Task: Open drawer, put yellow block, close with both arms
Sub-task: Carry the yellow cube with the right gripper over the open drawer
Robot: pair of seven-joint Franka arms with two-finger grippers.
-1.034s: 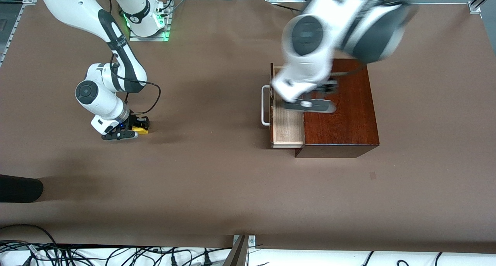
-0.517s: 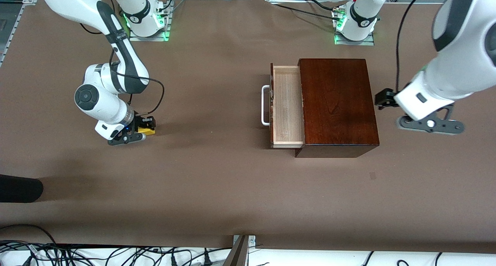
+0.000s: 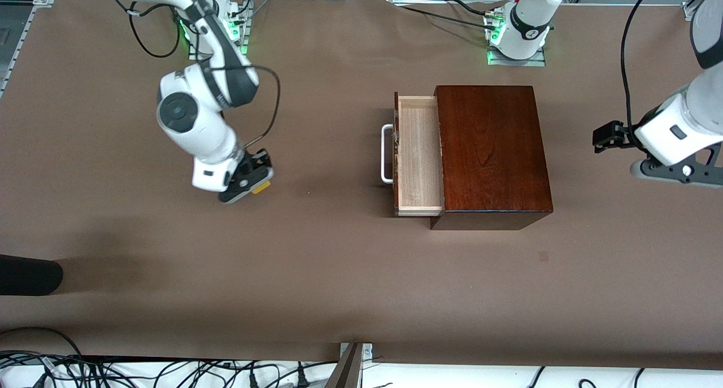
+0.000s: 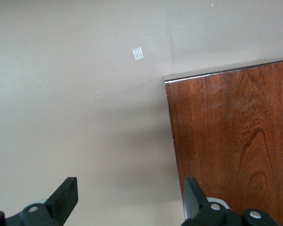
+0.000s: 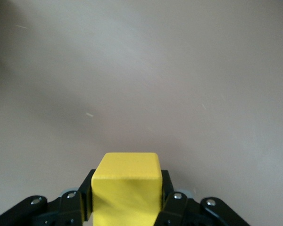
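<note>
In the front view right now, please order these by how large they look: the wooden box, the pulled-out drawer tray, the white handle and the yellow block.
1. wooden box
2. drawer tray, only its pulled-out part counted
3. white handle
4. yellow block, mostly hidden by the right gripper that holds it over the table

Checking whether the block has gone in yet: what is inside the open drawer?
The drawer shows only bare pale wood in its pulled-out part; the rest is covered by the wooden box. The yellow block is in the right gripper over the table.
</note>
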